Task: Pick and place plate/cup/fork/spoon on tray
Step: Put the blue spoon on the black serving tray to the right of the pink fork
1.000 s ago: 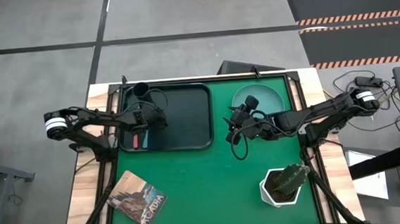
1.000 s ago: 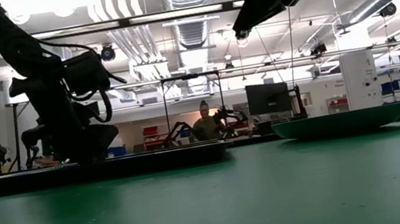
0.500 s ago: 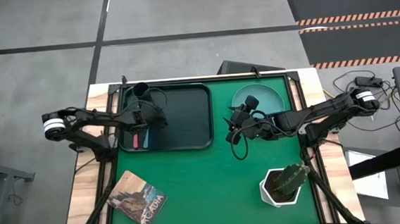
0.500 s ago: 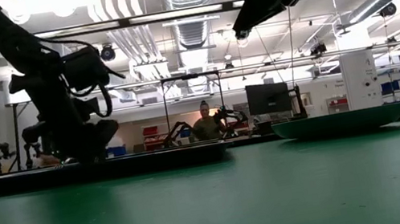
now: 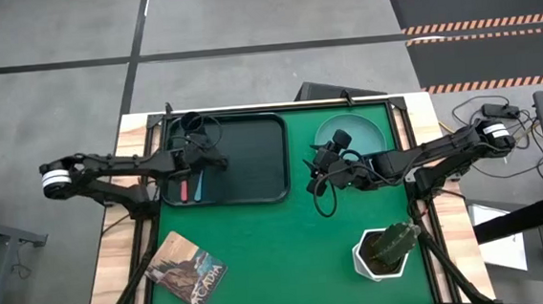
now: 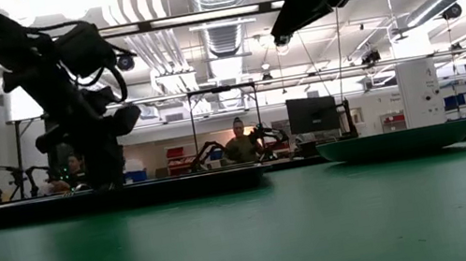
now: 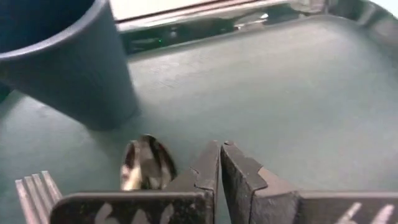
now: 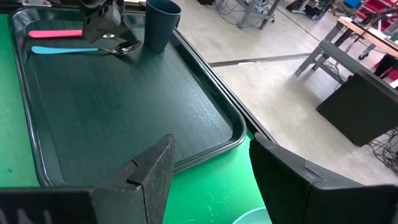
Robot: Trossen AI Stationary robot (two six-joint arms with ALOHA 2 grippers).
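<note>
Starting nearest the right hand point(image 8: 205, 177), we find its fingers spread wide and empty, held above the green desk point(image 5: 288, 256) between the tray point(image 5: 253, 168) and the plate point(image 5: 366, 131). We judge the plate to be the one task item not yet on the tray: it rests flat on the desk at the back right, just behind and to the outer side of this hand, which is clearly the nearer of the two. Being round, it offers no long axis, so we expect the approach to turn on reaching its rim. Farther off, the tray lies at the back left of the desk. We see the fork point(image 8: 56, 33) and the spoon point(image 8: 81, 50) lying side by side at its left end, long axes parallel and running front to back on the tray, and the cup point(image 8: 160, 23) upright at the back left corner. The left hand point(image 7: 219, 163) hovers low over that end, fingers closed together and gripping nothing, the spoon bowl just beside them and the cup just beyond.
</note>
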